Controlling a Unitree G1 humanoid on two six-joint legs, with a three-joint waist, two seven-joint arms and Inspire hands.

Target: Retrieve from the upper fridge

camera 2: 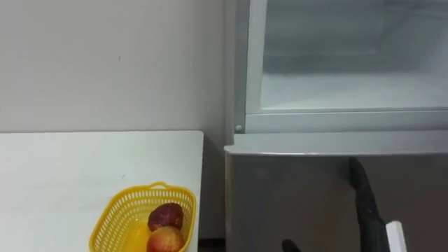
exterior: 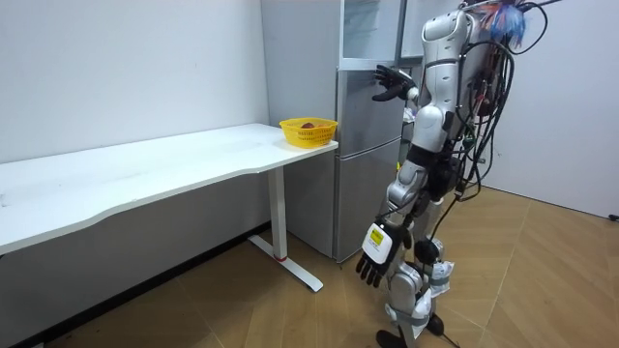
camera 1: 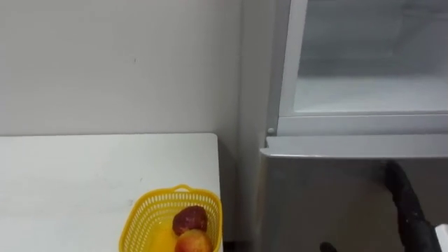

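The robot stands upright on a wooden floor [exterior: 542,280], facing a grey fridge [exterior: 363,164] that stands just beside the end of a long white desk [camera 1: 84,182].

The fridge's upper compartment [camera 1: 371,91] shows its pale inside and a white shelf behind a light frame. What is to be taken out cannot be made out there. Below it is the closed grey lower door [camera 1: 329,203].

The right robot hand [camera 1: 406,203] is raised in front of the fridge, at the top of the lower door and just under the compartment's frame. Its dark fingers are straight and spread, released, with nothing in them. In the eye views one finger points upward against the grey door. In the room view the hand reaches towards the line between the two compartments.

The left robot hand [exterior: 372,259] hangs at the robot's side, near knee height. Its fingers are loose and point down, and it holds nothing.

A yellow plastic basket [camera 1: 150,203] sits at the desk corner closest to the fridge, near the edge. Inside lie a dark red fruit [camera 1: 190,219] and, touching it on the near side, a yellow-red fruit [camera 1: 193,241]. A plain pale wall [camera 1: 119,63] rises behind the desk.
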